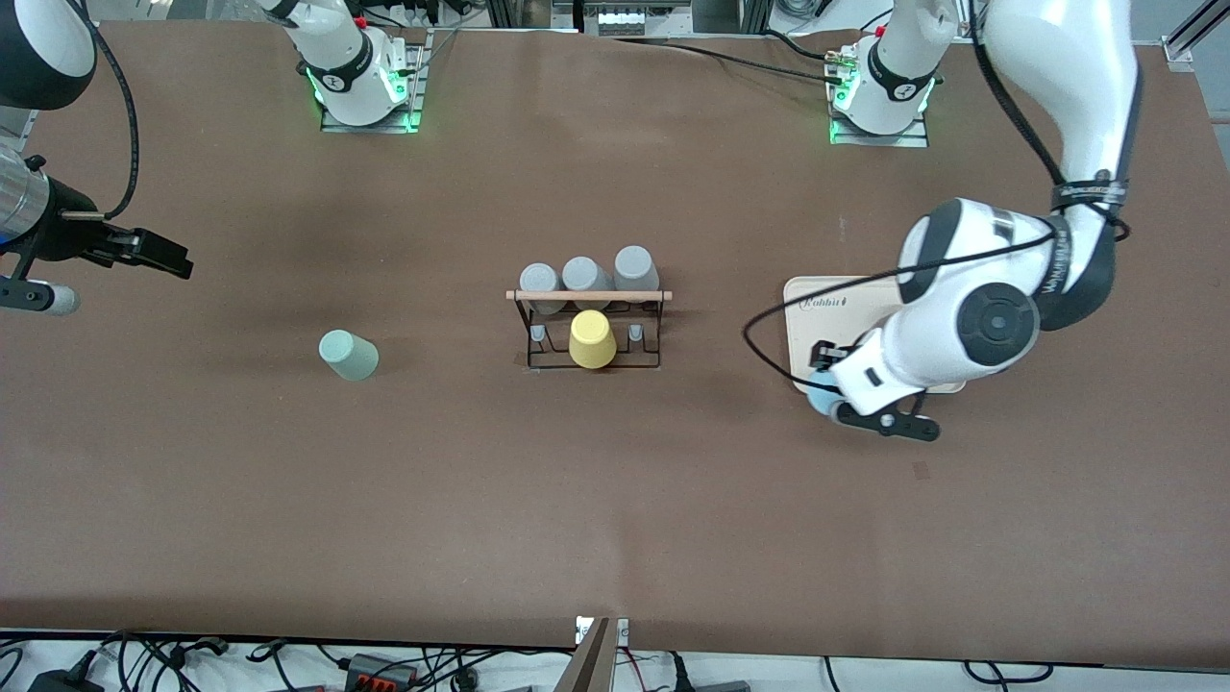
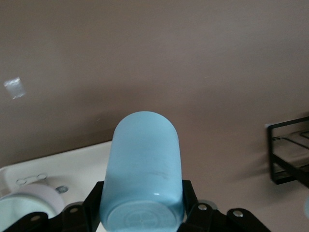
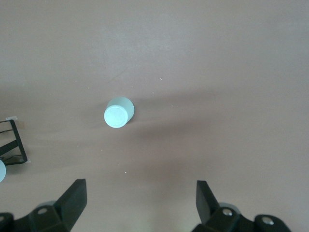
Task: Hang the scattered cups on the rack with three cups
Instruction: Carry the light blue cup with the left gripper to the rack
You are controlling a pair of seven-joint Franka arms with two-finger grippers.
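A robotics lab, two white arms bolted on metal base plates (image 1: 365, 106) with green lights, brown-covered bench (image 1: 615, 500), aluminium framing (image 1: 759, 14) along the far edge, loose cables and power strips (image 1: 375, 665) along the near edge

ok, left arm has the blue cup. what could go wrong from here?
1. The left gripper grips the blue cup only near its base, so it may tilt or slip in transit.
2. On the rack, the yellow cup sits between the free pegs; the carried cup could knock it.
3. The green cup awaits the open right gripper.
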